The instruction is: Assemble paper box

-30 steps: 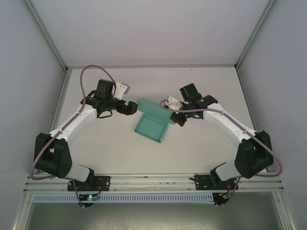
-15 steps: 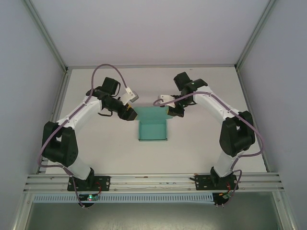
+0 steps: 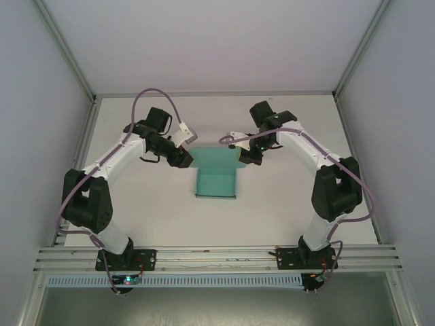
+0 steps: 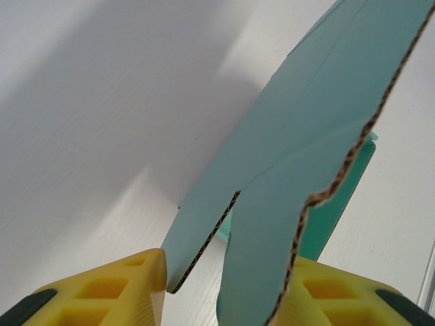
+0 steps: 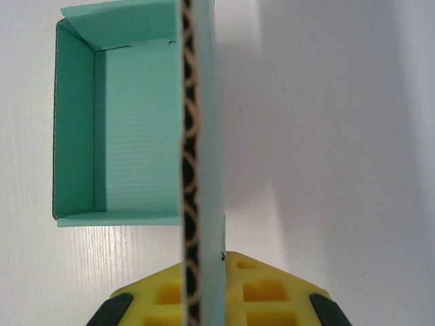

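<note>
Teal paper box (image 3: 216,182) lies open on the table (image 3: 285,204). Right gripper (image 5: 204,275) pinches an upright flap; left gripper (image 4: 228,275) straddles another flap, grip unclear

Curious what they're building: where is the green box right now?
In the overhead view the paper box lies in the middle of the table, its far edge between the left gripper and the right gripper.

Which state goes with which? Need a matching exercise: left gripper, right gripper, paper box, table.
Things:
1. left gripper
2. right gripper
3. paper box
4. table

States:
A. white, flat surface
B. teal, tray part open on top
C. pinches the box's far panel at its right end
D. pinches the box's far panel at its left end

Pairs: 1-D, 2-C, 3-B, 4-A
</note>
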